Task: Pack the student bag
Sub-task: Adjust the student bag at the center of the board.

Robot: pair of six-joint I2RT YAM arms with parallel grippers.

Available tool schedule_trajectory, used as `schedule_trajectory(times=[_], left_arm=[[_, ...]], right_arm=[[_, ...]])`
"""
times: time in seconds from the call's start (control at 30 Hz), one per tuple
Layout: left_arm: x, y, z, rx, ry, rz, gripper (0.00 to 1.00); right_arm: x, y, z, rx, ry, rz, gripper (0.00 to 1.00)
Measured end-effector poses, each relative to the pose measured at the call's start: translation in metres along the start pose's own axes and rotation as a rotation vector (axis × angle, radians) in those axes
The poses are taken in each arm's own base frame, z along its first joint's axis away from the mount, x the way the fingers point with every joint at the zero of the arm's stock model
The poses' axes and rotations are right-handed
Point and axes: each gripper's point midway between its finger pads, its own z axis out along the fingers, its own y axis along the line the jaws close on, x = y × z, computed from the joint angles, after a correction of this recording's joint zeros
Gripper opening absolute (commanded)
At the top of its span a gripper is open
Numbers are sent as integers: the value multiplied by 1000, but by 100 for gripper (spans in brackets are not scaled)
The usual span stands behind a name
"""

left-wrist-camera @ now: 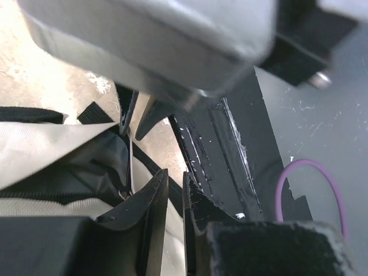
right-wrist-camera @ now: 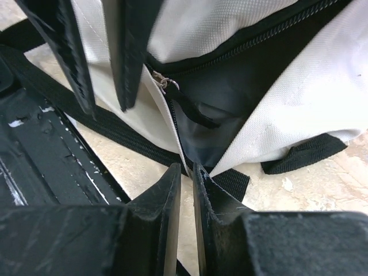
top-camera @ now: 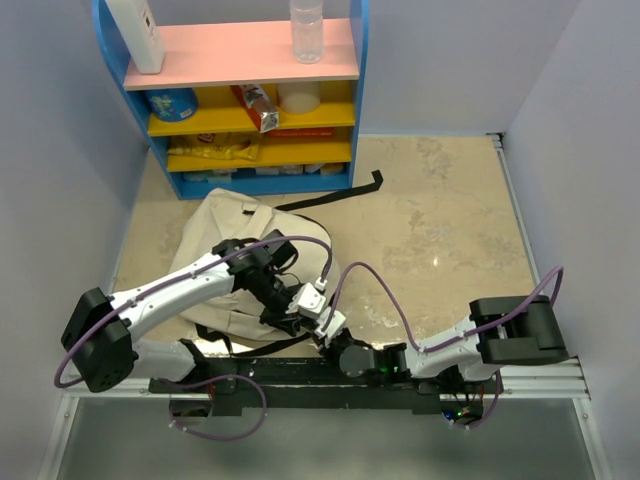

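Note:
The student bag (top-camera: 225, 235), beige with black straps, lies on the table left of centre. Both grippers meet at its near right corner. My left gripper (top-camera: 295, 322) reaches across the bag; in the left wrist view its jaws (left-wrist-camera: 176, 178) stand almost together, with beige bag fabric (left-wrist-camera: 40, 144) showing in the slit. My right gripper (right-wrist-camera: 187, 168) is shut on the zippered edge of the bag (right-wrist-camera: 299, 86), where the opening shows dark lining. The zipper pull (right-wrist-camera: 165, 83) hangs just beside the left gripper's fingers (right-wrist-camera: 129, 52).
A blue shelf (top-camera: 250, 100) with a pink top stands at the back, holding a bottle (top-camera: 307, 30), a white box (top-camera: 140, 35) and snacks. A loose black strap (top-camera: 365, 185) trails on the table. The black base rail (top-camera: 300, 395) runs just below the grippers.

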Motion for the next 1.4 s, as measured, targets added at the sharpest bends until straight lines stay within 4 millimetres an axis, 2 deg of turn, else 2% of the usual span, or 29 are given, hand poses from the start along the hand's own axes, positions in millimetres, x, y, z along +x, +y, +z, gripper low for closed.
schedule_trajectory(times=[0.13,0.33,0.53,0.63,0.77,0.83,0.93,1.03,1.23,1.33,1.4], left_arm=[[4,6,9,10,21,-1,21],[-1,23,16,-52,39,40,19],[0,36,8,-139,79,35,19],[-2,33,-8,-202,91,55,19],[-13,22,-32,-282,62,103,19],[-13,19,-35,-296,55,109,19],[-3,16,-32,-284,76,87,19],[5,12,-29,-270,99,67,19],[8,8,-31,-265,112,60,18],[9,7,-33,-270,115,61,18],[9,6,-34,-275,117,63,18]], right_arm=[[7,1,4,11,1,6,16],[12,5,7,15,-6,37,16],[10,9,6,-5,-9,53,28],[-7,11,-5,-48,-30,64,31],[-61,13,-25,-111,-147,113,31],[-76,10,-31,-123,-176,110,30],[-85,3,-34,-120,-176,63,29],[-95,-7,-34,-119,-177,17,33],[-110,-41,-14,-142,-128,-95,42],[-111,-45,-3,-200,-78,-160,43],[-109,-40,3,-249,-47,-200,45]])
